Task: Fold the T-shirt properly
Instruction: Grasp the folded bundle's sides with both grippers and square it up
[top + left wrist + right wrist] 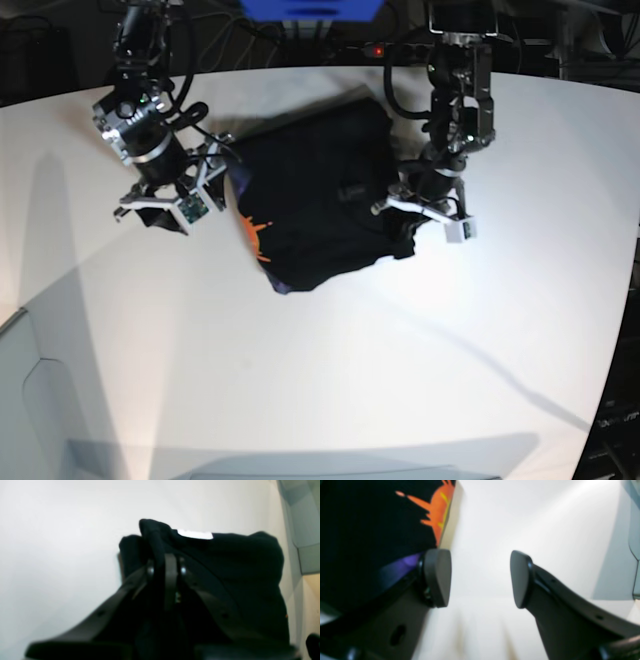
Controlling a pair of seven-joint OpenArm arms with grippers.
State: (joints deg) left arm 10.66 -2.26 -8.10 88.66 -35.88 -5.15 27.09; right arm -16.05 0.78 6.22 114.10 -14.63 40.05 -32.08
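No cloth is pinched in our left gripper (166,566), nearly closed above the T-shirt (315,205) lying crumpled mid-table (330,390). Our right gripper (480,580) gapes empty beside the orange print. With so thin a pinch, we reckon lifting could slip it free.

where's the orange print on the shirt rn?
In the base view the orange print sits on the T-shirt's left edge, nearest the right tool; the right wrist view shows it at upper left.

White table (330,380) — blue box (310,8) (far edge).
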